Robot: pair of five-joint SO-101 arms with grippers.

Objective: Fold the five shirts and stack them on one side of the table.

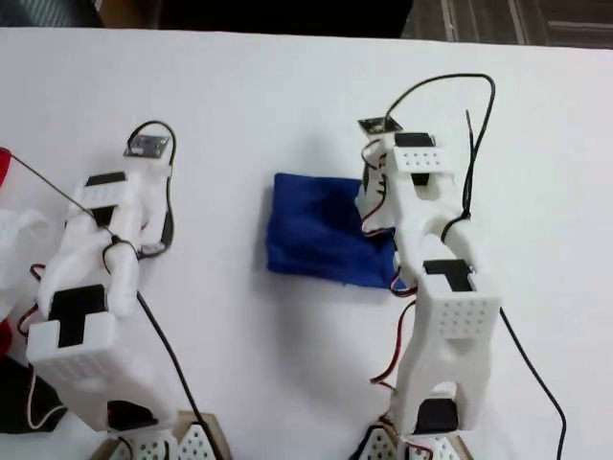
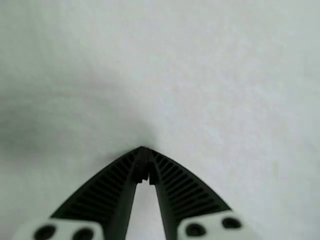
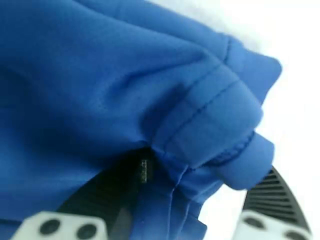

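A folded blue shirt (image 1: 321, 230) lies in the middle of the white table (image 1: 239, 86). At its right edge my right gripper (image 1: 372, 206) points down. In the right wrist view the right gripper (image 3: 207, 167) is shut on a thick bunch of the blue shirt (image 3: 100, 90), and the hem rolls over one black finger (image 3: 275, 192). Over bare table to the left of the shirt stands my left gripper (image 1: 161, 232). The left wrist view has the left gripper (image 2: 143, 152) shut, tips together, with nothing held.
Other garments lie heaped at the table's left edge: white (image 1: 14, 240), red (image 1: 4, 163) and black (image 1: 14, 393). Black cables (image 1: 479, 144) trail from both arms. Bare table lies at the back and to the far right.
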